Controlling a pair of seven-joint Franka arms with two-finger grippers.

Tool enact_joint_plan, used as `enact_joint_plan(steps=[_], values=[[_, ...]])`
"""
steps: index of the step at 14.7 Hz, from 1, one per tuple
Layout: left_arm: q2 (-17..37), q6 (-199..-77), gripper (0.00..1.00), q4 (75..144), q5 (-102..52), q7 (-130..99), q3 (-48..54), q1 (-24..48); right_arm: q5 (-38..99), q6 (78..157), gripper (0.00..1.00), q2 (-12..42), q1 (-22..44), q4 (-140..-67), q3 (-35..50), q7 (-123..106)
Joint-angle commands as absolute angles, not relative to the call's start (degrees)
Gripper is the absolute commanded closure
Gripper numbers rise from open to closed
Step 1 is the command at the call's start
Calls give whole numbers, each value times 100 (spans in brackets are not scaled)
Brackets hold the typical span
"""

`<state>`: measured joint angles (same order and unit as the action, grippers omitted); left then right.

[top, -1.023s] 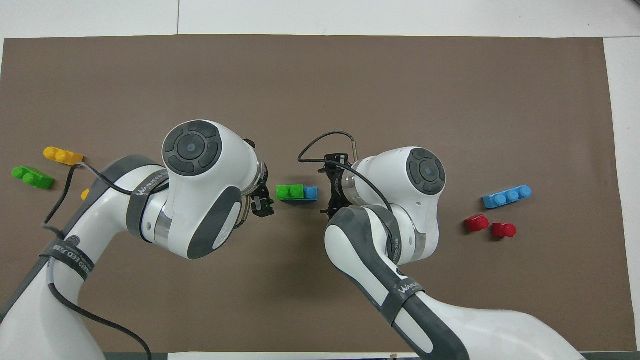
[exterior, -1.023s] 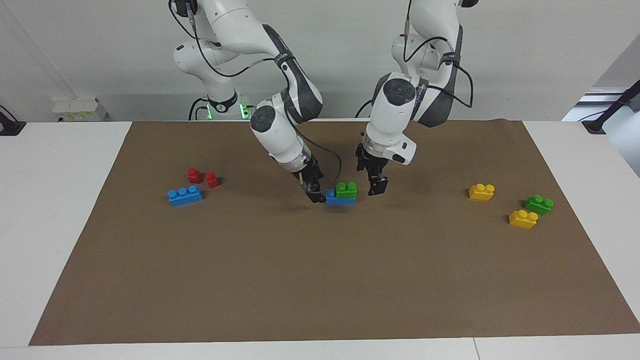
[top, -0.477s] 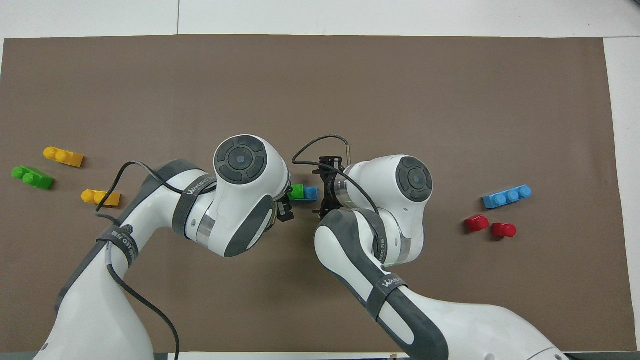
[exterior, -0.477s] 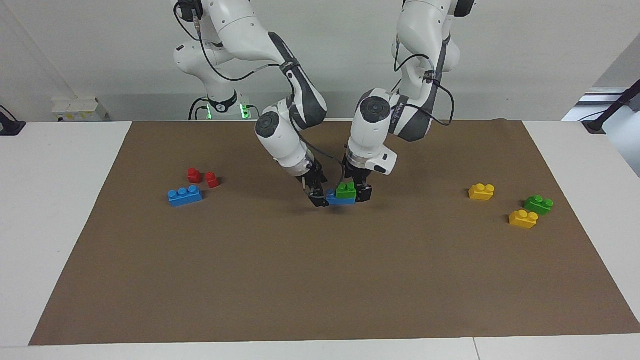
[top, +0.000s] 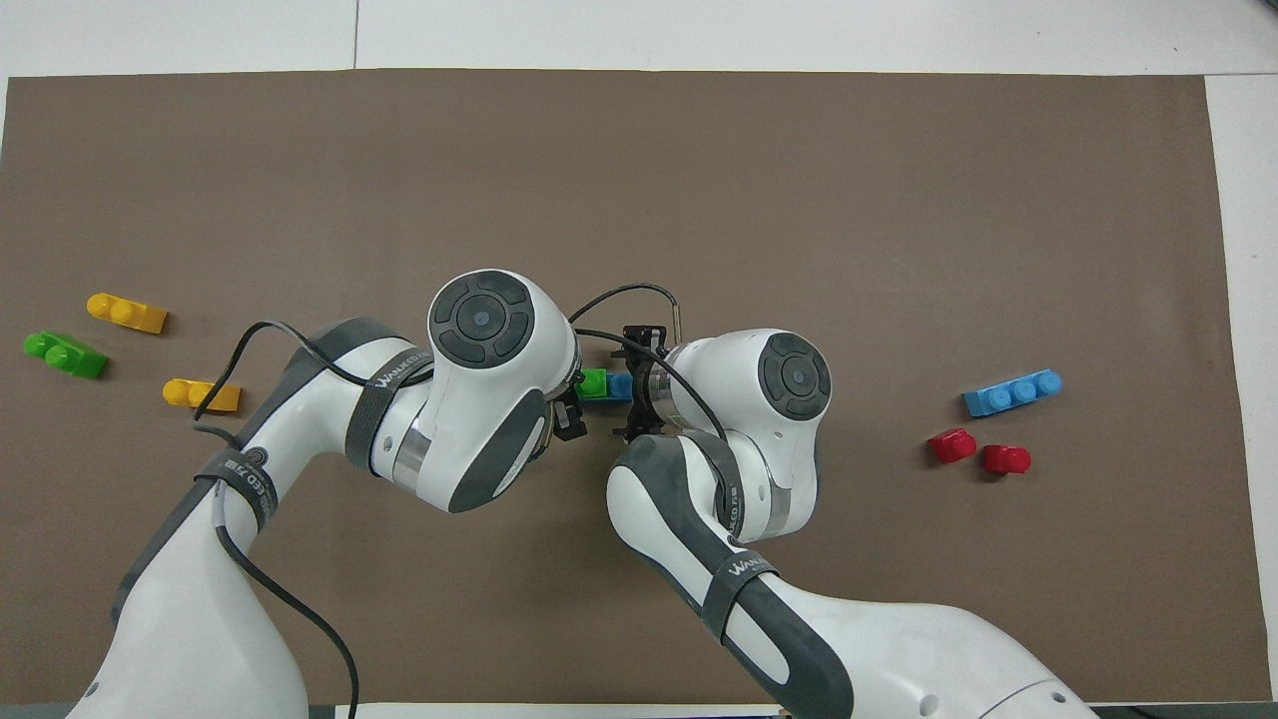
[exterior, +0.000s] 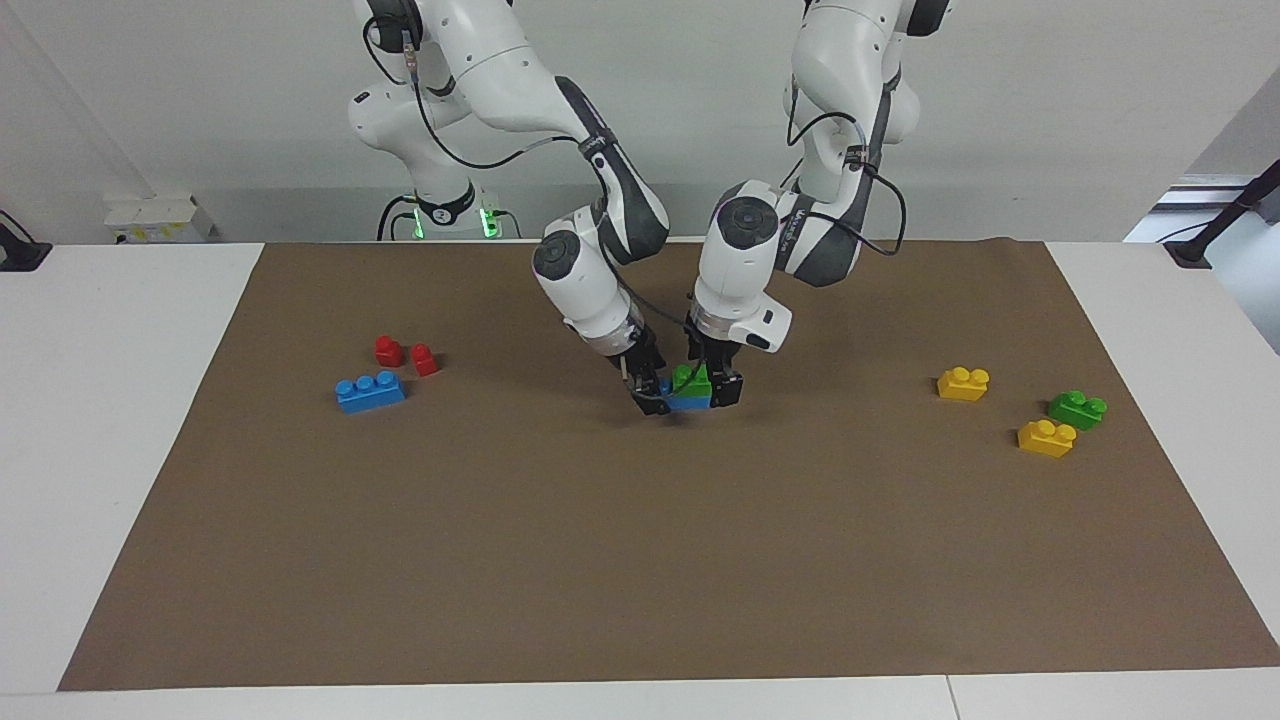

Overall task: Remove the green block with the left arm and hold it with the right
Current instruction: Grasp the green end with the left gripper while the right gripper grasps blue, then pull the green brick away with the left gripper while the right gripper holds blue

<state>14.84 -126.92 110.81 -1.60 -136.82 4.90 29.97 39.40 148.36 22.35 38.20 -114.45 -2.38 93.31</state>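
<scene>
The green block point(exterior: 690, 380) point(top: 593, 383) sits on top of a blue brick point(exterior: 690, 403) point(top: 621, 384) in the middle of the brown mat. My left gripper point(exterior: 710, 385) is low over it and open, one finger beside the block toward the left arm's end, the other hidden by the block. My right gripper point(exterior: 655, 396) point(top: 631, 387) is open at the blue brick's end toward the right arm, its fingers either side of that end. Whether any finger touches a brick I cannot tell.
A second green block point(exterior: 1077, 409) and two yellow bricks point(exterior: 963, 383) point(exterior: 1046, 438) lie toward the left arm's end. A blue three-stud brick point(exterior: 370, 391) and two red pieces point(exterior: 389, 350) point(exterior: 424, 359) lie toward the right arm's end.
My left gripper came in from beside the stack and settled around the green block. My right gripper slid closer onto the blue brick's end and its fingers are still open.
</scene>
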Motion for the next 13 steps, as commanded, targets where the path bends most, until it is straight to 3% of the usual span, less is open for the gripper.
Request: enact_joint_plan(steps=[1, 4, 5, 8, 12, 13], values=[[1450, -12814, 0, 11206, -53, -13816, 413, 3094, 4122, 14950, 13, 2224, 3815, -11514, -246, 9062], [1450, -12814, 0, 11215, -53, -13816, 413, 3094, 4140, 14968, 29, 2224, 3797, -11584, -237, 9062], [1450, -12832, 0, 11224, -53, -13816, 413, 3094, 4279, 15020, 42, 2224, 3797, -11593, -246, 9062], [1450, -12867, 0, 11241, -53, -13816, 413, 3102, 4614, 15056, 100, 2224, 3771, -11593, -246, 9035], [1450, -12867, 0, 11241, -53, -13816, 413, 3138, 4623, 15029, 100, 2215, 3771, -11619, -246, 8763], [1450, -12867, 5, 11241, -44, -13790, 413, 3146, 4623, 15038, 100, 2215, 3771, -11637, -246, 8754]])
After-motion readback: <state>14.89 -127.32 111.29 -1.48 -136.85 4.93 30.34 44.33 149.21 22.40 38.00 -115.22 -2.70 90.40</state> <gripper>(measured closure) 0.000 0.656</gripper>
